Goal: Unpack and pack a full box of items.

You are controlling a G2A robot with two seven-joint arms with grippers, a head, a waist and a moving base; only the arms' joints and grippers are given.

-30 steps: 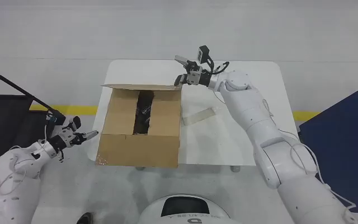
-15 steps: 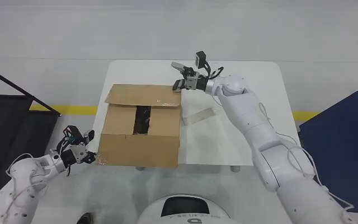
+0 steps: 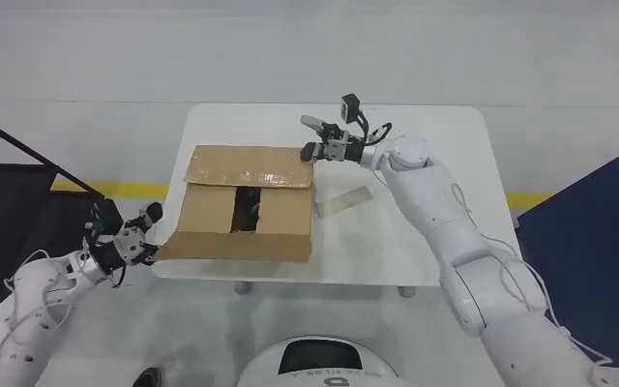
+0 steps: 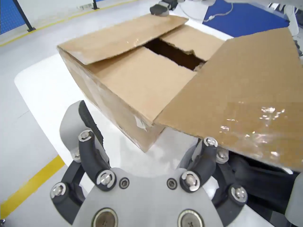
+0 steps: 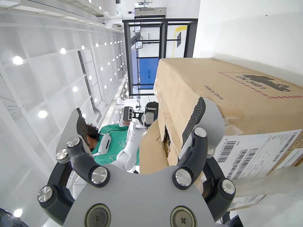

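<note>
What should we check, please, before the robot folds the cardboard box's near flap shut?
1. Far flap lying down on the cardboard box: ok.
2. Right gripper open, one finger at the far flap's corner: ok.
3. Left gripper open, one finger under the near flap: ok.
4. Near flap folded down: not ok, it stands raised, out from the box's front.
5. Inner flaps meeting: not ok, a dark gap shows between them.
6. Items inside sitting below flap level: cannot tell.
</note>
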